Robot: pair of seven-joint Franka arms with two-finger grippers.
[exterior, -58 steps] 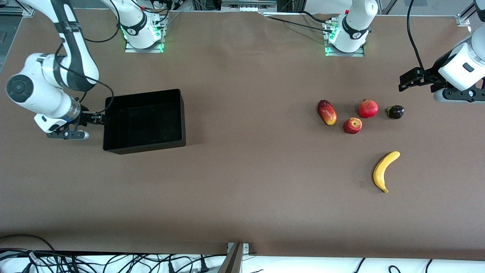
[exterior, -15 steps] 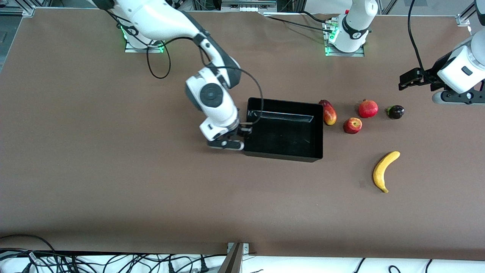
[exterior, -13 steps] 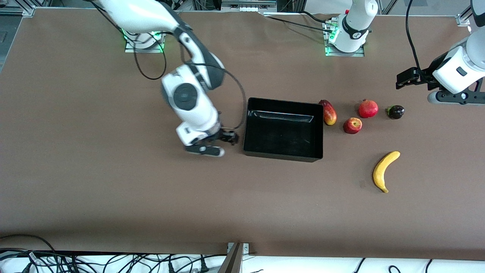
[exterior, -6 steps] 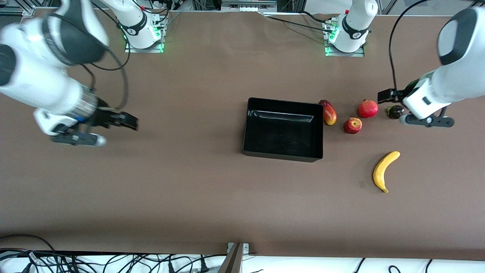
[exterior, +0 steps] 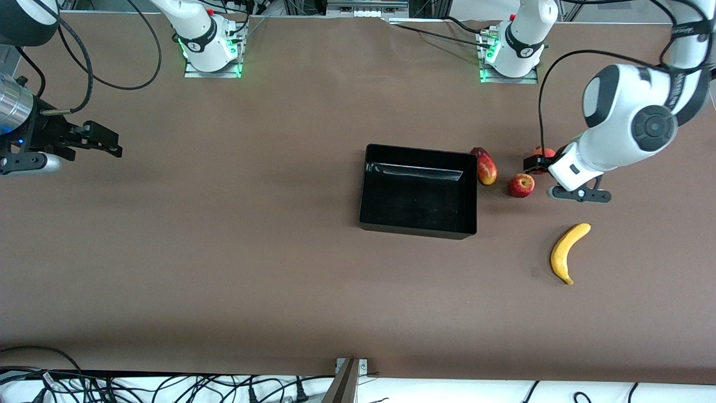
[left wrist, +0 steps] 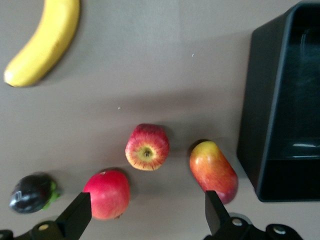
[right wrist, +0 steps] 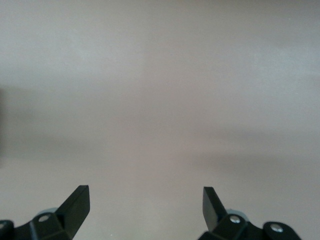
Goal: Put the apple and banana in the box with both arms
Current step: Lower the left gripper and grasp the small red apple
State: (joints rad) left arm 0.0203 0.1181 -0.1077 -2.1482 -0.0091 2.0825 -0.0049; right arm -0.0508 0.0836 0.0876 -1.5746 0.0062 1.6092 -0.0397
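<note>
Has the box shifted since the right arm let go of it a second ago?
No. The box sits in the same spot, its wall beside the elongated red-yellow fruit; only the right claw has pulled away toward the right arm's end of the table.

Both arms: glossy white shells, black bands at joints, round dark grey caps on joint ends. Bases white with small black round logo, green LEDs glowing at foot, bolted on metal plates. Black cables loop from upper links to wrists. Right arm wrist: bare silver metal cylinder, blue light under it. Grippers black, angular; fingers wedge-shaped, silver screws at finger roots. Light grey bar-shaped camera housing under each wrist.
</note>
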